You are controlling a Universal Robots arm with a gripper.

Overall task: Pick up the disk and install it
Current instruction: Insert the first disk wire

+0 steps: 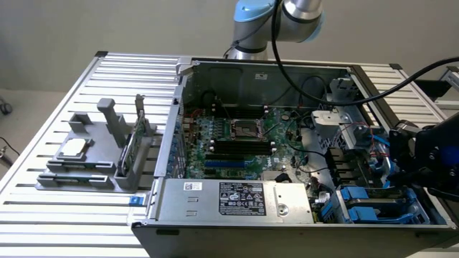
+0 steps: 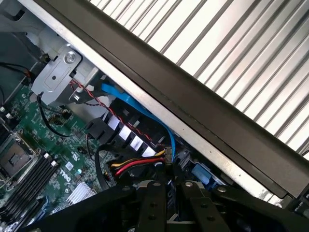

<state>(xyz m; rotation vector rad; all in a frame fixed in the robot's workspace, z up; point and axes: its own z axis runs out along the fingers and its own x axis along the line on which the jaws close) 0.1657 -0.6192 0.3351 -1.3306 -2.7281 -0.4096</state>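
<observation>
Though mostly hidden — blue-edged disk [image 2: 199, 175]

**Edges, blur and cover are hiding much of the work**

In the wrist view the picture's edge is cropping the gripper [image 2: 170, 187], leaving its black body half seen. In the exterior view the gripper is showing as a dark blur, and that view's right edge is cutting it off. The disk [image 1: 373, 207] is lying low in the drive bay, with little beyond blue tabs and a grey sliver showing. The arm [image 1: 280, 21] is running off the top edge. The power supply label [image 1: 242, 197] is carrying print too small to read.
</observation>
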